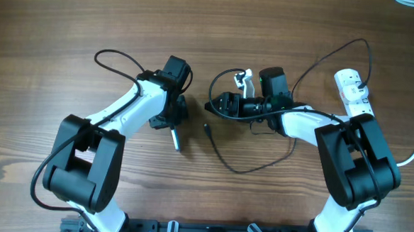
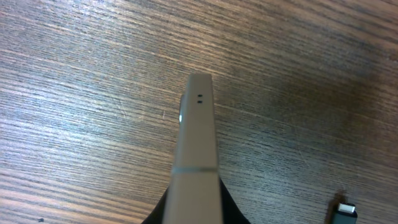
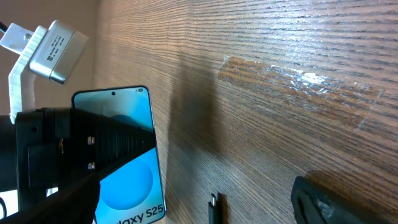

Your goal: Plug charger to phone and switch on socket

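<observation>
One end of the phone (image 1: pixel 176 139) sticks out of your left gripper (image 1: pixel 174 120), whose jaws are clamped on it. From above you see the phone only as a thin light strip, turned on its side edge. Its long axis runs from the gripper toward the robot base. In the right wrist view its teal screen faces the camera, and the end with the white text is nearer to the plug of the charger (image 3: pixel 214 208). This plug lies on the table (image 1: pixel 56 23) between both grippers, apart from the phone. The socket (image 1: pixel 350 88) lies at the far right, its long axis slanting down under the right arm. Your right gripper's jaws are wide open.
</observation>
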Controlling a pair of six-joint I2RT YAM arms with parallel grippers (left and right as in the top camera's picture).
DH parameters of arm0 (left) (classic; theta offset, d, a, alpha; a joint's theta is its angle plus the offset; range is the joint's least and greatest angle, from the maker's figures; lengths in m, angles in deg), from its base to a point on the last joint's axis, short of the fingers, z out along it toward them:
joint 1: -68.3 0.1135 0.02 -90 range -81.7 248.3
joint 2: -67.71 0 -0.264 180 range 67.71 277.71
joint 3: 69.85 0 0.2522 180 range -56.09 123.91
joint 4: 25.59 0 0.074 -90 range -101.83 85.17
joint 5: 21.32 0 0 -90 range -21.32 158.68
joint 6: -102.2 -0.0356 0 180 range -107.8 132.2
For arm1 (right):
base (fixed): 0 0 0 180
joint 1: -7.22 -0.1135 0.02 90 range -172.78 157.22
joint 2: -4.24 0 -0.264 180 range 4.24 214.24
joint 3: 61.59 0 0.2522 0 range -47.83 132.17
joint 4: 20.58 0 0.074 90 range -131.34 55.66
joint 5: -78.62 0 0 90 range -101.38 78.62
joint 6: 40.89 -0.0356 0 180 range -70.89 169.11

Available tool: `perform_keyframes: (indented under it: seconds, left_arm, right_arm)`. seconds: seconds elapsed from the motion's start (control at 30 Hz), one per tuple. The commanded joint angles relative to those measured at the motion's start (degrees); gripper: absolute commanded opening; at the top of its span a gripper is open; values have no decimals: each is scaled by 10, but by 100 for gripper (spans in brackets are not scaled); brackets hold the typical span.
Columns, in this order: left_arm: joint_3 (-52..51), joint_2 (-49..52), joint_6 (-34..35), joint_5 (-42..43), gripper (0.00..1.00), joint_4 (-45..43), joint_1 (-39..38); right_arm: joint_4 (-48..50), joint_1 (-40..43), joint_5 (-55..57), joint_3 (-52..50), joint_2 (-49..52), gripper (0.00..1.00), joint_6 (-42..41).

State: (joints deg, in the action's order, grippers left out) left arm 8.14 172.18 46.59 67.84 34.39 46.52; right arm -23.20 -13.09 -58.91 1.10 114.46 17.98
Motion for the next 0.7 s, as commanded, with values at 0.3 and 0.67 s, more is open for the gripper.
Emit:
perform_keyframes:
  seconds: [0.3,0.67]
  left_arm:
    - [-61,3,21,-18,15,-73,-6]
    - [-61,3,21,-18,27,-75,-5]
  right_arm:
    - [-20,1,77,-14,18,100,11]
    - [-20,1,77,-14,18,100,11]
